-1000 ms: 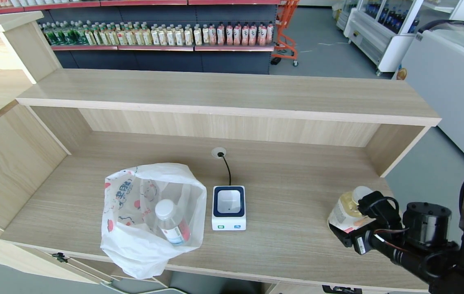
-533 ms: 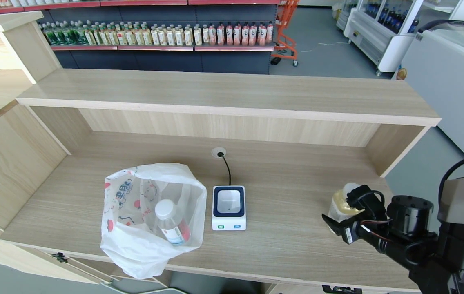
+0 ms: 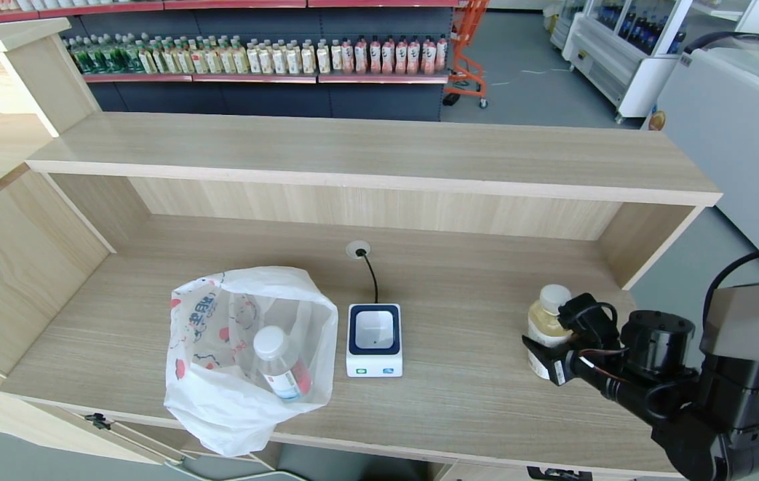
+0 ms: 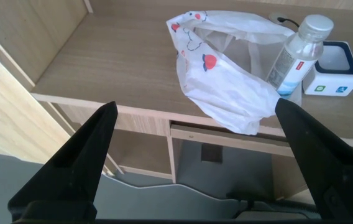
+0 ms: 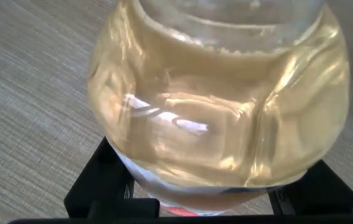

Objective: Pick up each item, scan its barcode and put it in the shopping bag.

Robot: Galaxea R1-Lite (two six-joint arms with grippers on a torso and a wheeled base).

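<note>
Your right gripper (image 3: 543, 352) is clamped around the yellow drink bottle (image 3: 545, 319), which stands upright between its fingers. One clear bottle (image 3: 279, 369) already sits in the shopping bag (image 3: 219, 401). I judge the yellow one not yet scanned, since the scanner (image 3: 374, 339) lies well to the gripper's left, with the bag beyond it.

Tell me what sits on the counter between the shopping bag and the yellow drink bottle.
The head view shows the barcode scanner, close beside the shopping bag; from it to the yellow drink bottle the counter is bare wood.
</note>
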